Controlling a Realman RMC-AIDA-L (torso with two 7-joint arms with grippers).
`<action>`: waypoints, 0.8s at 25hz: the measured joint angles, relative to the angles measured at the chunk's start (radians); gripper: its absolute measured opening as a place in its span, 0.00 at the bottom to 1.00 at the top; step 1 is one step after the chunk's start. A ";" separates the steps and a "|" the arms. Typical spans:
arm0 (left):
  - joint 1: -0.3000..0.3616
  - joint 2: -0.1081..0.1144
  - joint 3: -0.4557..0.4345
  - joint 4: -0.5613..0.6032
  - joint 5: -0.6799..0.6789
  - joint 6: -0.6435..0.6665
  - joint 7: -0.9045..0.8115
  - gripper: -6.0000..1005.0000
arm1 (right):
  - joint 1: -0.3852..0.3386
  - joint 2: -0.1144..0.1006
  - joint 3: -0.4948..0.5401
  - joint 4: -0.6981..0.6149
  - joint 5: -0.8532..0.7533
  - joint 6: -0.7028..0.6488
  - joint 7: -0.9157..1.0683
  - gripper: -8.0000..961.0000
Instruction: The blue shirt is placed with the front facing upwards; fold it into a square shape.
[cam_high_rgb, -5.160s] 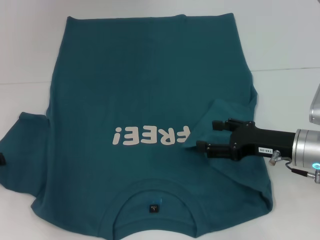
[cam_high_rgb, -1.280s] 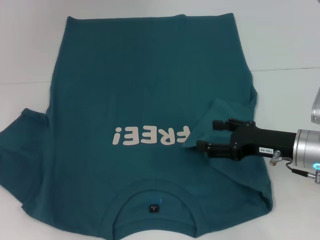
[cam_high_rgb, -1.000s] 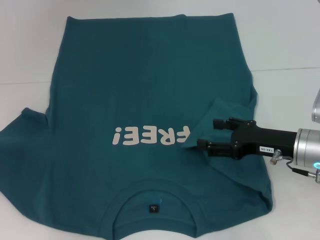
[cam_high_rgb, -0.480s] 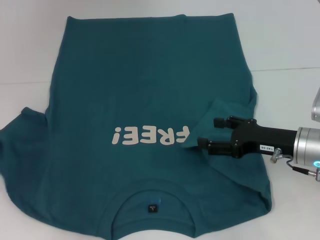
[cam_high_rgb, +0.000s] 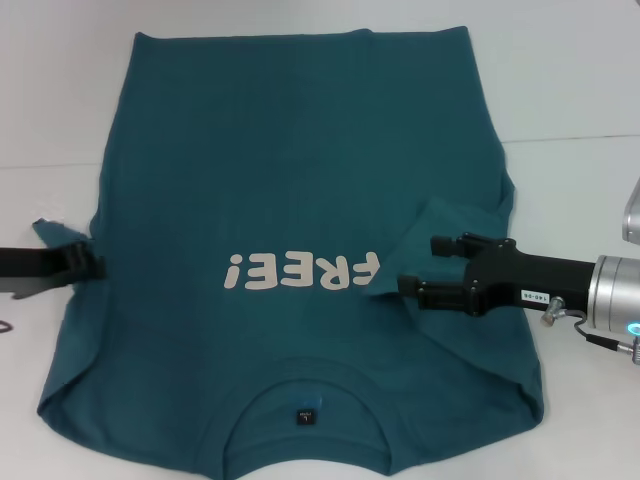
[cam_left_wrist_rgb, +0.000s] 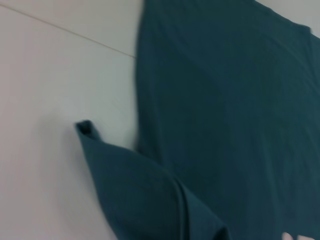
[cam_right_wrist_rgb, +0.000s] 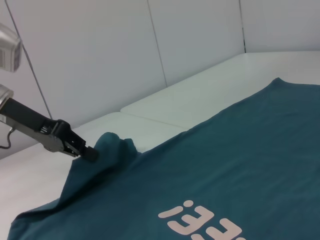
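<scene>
Shirt (cam_high_rgb: 290, 180): spread front-up on the white table (cam_high_rgb: 580, 90), collar nearest the robot, "FREE!" lettering (cam_high_rgb: 303, 271) at mid-chest.
Left gripper (cam_high_rgb: 92, 266): closed on the left sleeve, which is lifted and bunched at the shirt's left edge.
Right gripper (cam_high_rgb: 418, 266): fingers spread, over the right sleeve, which is folded onto the chest beside the lettering.
</scene>
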 joint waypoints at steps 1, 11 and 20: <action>-0.001 -0.010 0.024 -0.003 -0.017 0.002 0.001 0.04 | 0.000 0.000 0.000 0.000 0.000 0.000 0.000 0.98; -0.012 -0.023 0.145 -0.061 -0.133 -0.029 0.015 0.04 | -0.001 0.000 0.001 0.002 0.000 0.000 -0.004 0.98; -0.042 -0.024 0.156 -0.156 -0.164 -0.090 0.029 0.05 | -0.002 0.000 0.001 0.002 -0.001 0.000 -0.007 0.97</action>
